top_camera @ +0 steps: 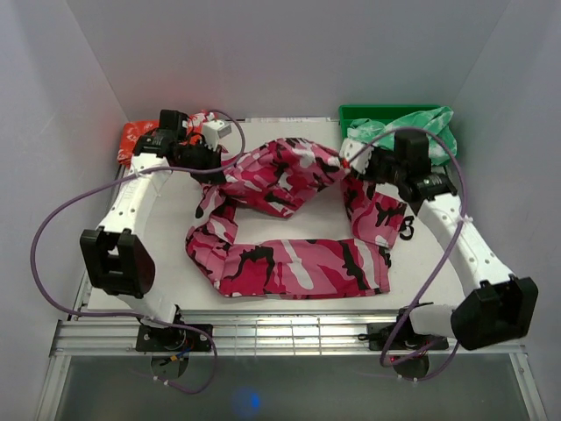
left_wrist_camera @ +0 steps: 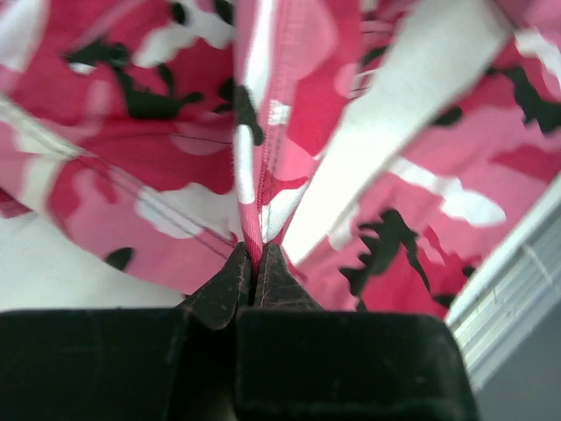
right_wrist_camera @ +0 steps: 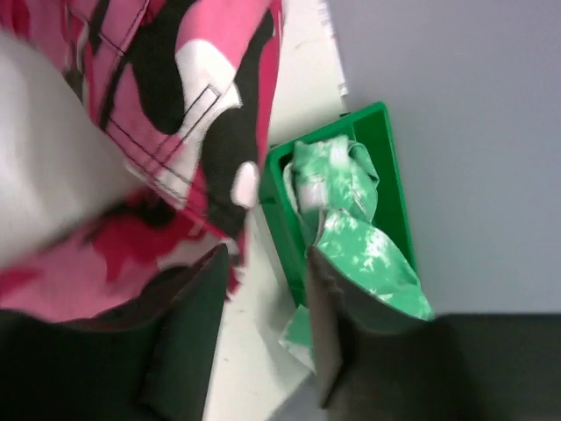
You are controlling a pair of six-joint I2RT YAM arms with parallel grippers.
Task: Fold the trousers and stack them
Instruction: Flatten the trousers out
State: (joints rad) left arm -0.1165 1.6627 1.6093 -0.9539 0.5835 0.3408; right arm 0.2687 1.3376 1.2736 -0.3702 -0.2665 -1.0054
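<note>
The pink-magenta camouflage trousers [top_camera: 289,224] lie partly on the white table [top_camera: 289,303], with one long leg flat along the front and the back part up in the air. My left gripper [top_camera: 213,168] is at their back left. In the left wrist view its jaws [left_wrist_camera: 257,253] are shut on a raised ridge of the trousers [left_wrist_camera: 289,105], and the cloth is pulled up into a tent. My right gripper [top_camera: 354,163] is at the trousers' back right corner. In the right wrist view it [right_wrist_camera: 267,263] is open and holds nothing, and the trousers' edge [right_wrist_camera: 175,105] lies just beside its left finger [right_wrist_camera: 188,307].
A green bin [top_camera: 386,112] at the back right holds a green garment with white splotches [top_camera: 425,127], also in the right wrist view [right_wrist_camera: 359,237], close to my right gripper. An orange-red garment [top_camera: 134,138] lies at the back left. White walls enclose the table.
</note>
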